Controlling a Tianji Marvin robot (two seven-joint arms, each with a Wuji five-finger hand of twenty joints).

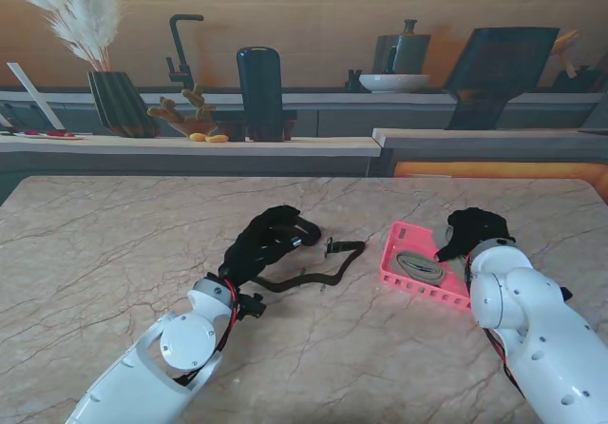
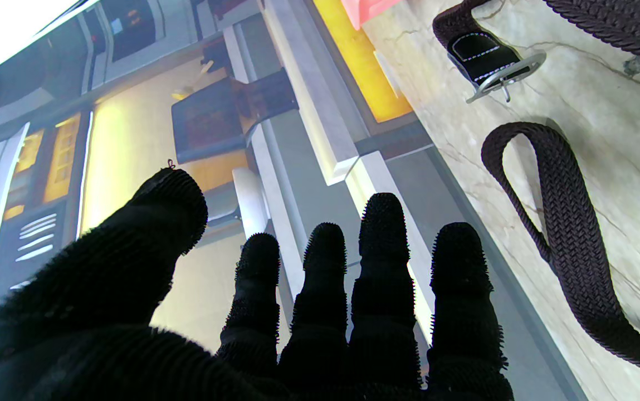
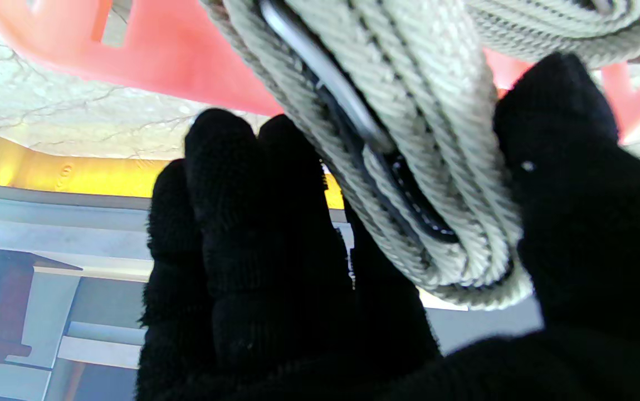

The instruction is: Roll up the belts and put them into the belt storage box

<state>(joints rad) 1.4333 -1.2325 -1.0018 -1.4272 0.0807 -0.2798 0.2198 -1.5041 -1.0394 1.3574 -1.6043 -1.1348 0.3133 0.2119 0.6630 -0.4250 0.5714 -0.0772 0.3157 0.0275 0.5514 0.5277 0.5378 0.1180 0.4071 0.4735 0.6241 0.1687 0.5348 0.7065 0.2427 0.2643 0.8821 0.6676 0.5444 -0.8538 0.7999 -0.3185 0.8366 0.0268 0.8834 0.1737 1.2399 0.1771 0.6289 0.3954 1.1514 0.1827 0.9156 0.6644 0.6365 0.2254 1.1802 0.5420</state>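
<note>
The right hand's fingers (image 3: 253, 223) and thumb are closing around a rolled beige belt (image 3: 409, 167), pinching the coil at the pink storage box (image 1: 410, 264), which is sitting right of centre in the stand view with another beige coil lying inside. The right hand (image 1: 472, 232) is hovering at the box's far right corner. The left hand (image 1: 271, 239) is spreading its fingers (image 2: 381, 250) wide, gripping nothing, over the dark belt (image 1: 313, 270) that is trailing loosely at centre frame, its metal buckle (image 2: 501, 75) lying flat. No writing is showing anywhere. Bare marble table (image 1: 95, 253) is stretching toward the left edge.
</note>
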